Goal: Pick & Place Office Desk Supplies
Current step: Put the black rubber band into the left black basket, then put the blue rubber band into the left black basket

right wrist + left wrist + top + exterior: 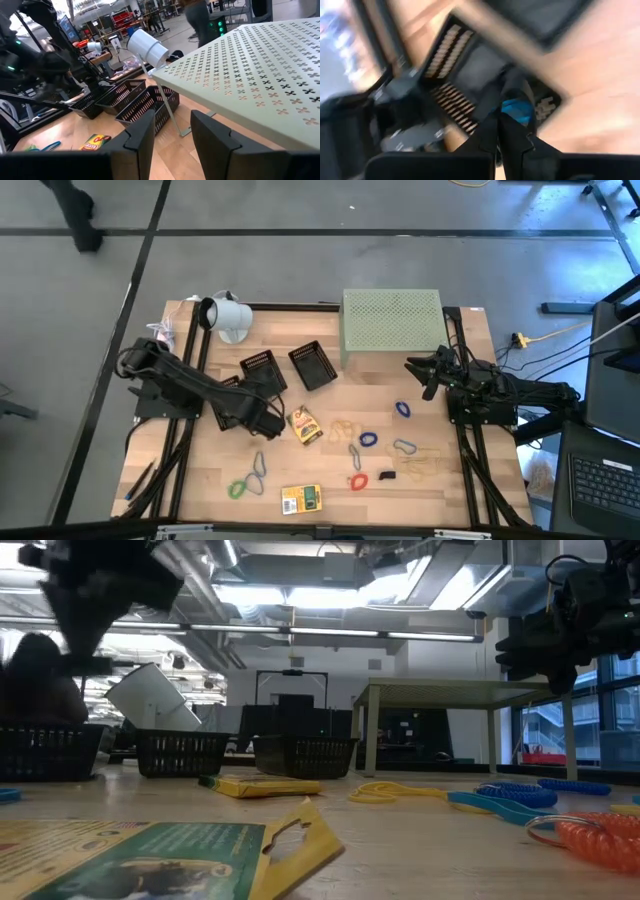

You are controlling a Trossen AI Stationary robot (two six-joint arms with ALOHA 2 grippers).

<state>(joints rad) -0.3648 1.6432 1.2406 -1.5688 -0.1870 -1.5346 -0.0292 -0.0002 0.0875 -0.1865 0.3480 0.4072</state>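
Blurred in the left wrist view, yet plain enough: left gripper with fingers pressed together on a dark, longish object with a blue patch, over a black mesh basket. From above, that basket half hidden under the left arm; cannot tell how high over it.

Nearest the front edge: yellow packet, green band, red band, black binder clip. Farther in: second yellow packet, tan bands, two blue bands, metal clips, too small to count surely.

Beyond: two further baskets, three in all. Right gripper raised beside the pale green perforated stand, fingers apart, holding nothing. Far left corner: white cup-like object, tipped on its side.
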